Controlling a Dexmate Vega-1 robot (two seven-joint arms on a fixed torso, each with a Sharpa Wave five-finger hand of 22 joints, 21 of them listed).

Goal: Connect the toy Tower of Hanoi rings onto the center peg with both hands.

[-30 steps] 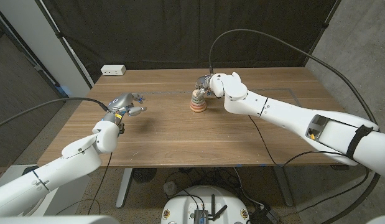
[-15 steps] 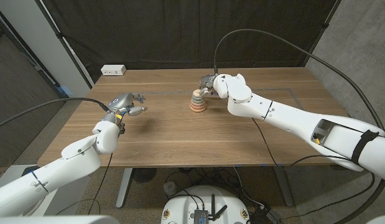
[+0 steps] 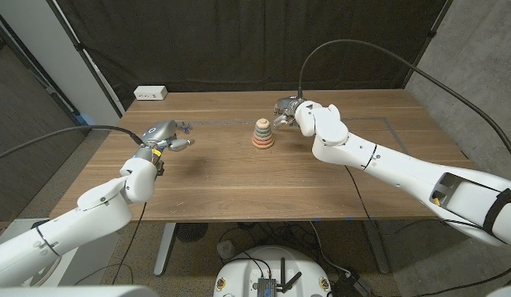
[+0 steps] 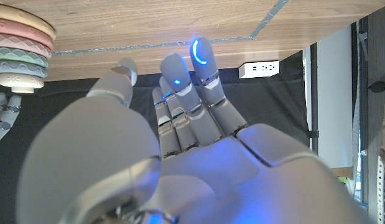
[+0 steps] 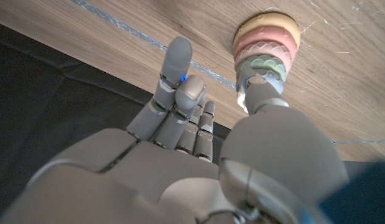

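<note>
The ring stack (image 3: pixel 262 134) stands mid-table. The right hand (image 3: pixel 288 110), just right of it, holds nothing, fingers loosely apart. The left hand (image 3: pixel 167 136) hovers far left, fingers spread, empty.

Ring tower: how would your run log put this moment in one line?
ring stack: assembled, mid-table | right hand: empty, beside stack, apart | left hand: empty, far off

A wooden table (image 3: pixel 238 177) carries the things. A stack of pastel rings (image 3: pixel 262 134) stands near its middle. A white power strip (image 3: pixel 150 93) lies at its far left corner.
</note>
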